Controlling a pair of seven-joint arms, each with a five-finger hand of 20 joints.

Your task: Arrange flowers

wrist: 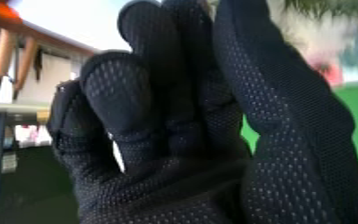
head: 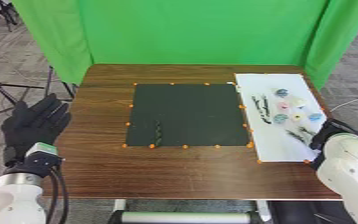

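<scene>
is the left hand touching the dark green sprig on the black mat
Apart. The head view shows the left hand off to the left of the dark green sprig, with brown tabletop and part of the black mat between them.

Blurred greenery [wrist: 334, 7], apparently cut off.

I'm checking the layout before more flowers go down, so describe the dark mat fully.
The dark mat is a plain, matte, oblong, greenish-black sheet, flat on the brown table. Small orange marks line its edges. A thin green sprig lies on its near left part. The white sheet is to its right.
</scene>
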